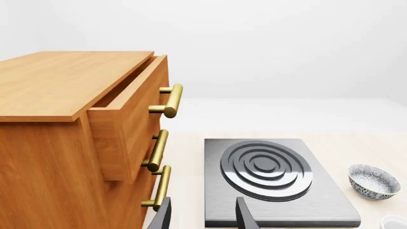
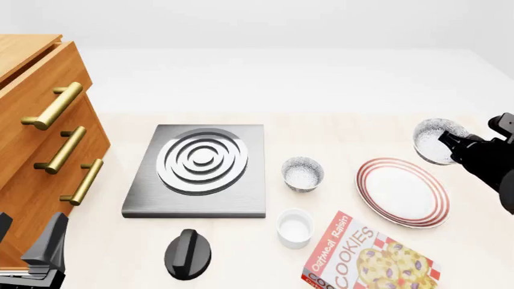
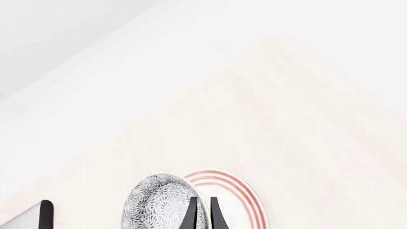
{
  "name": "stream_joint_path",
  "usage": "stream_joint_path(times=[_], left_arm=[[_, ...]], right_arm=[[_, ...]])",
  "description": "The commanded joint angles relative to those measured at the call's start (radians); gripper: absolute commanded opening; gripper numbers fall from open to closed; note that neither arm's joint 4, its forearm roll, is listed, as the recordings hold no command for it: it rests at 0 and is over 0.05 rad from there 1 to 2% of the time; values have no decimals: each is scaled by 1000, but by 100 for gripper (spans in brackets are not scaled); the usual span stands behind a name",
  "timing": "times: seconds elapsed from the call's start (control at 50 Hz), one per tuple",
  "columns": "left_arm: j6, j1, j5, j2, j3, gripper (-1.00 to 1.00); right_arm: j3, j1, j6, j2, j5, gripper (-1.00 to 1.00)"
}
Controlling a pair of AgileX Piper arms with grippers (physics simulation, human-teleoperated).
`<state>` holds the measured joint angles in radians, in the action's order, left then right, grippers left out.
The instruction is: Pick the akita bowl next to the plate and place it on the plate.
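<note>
The small grey-blue speckled akita bowl [image 2: 437, 139] was held up past the red-ringed white plate [image 2: 401, 191], its rim pinched by the right gripper [image 3: 202, 215]. The left gripper [image 1: 203, 214], spread apart, was parked near the wooden drawer cabinet [image 2: 36, 138].

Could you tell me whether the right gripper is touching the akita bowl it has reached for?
Touching. In the right wrist view the right gripper's narrowly spaced fingers pinch the rim of the akita bowl; the front view shows that bowl tilted at the gripper's tip, beyond the plate.
</note>
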<state>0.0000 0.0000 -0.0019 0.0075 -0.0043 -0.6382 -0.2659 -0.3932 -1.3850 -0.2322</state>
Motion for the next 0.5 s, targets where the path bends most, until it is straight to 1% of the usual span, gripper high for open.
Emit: stream_joint_path(times=[0.02,0.26,0.5], left_arm=[[0,0,0,0,0,100],[0,0,0,0,0,100],[0,0,0,0,0,100]], right_arm=[[25,16,-9,22,-8,-100],[48,33,-15,25,-17,-100],[72,45,-7,10,-40,-100]])
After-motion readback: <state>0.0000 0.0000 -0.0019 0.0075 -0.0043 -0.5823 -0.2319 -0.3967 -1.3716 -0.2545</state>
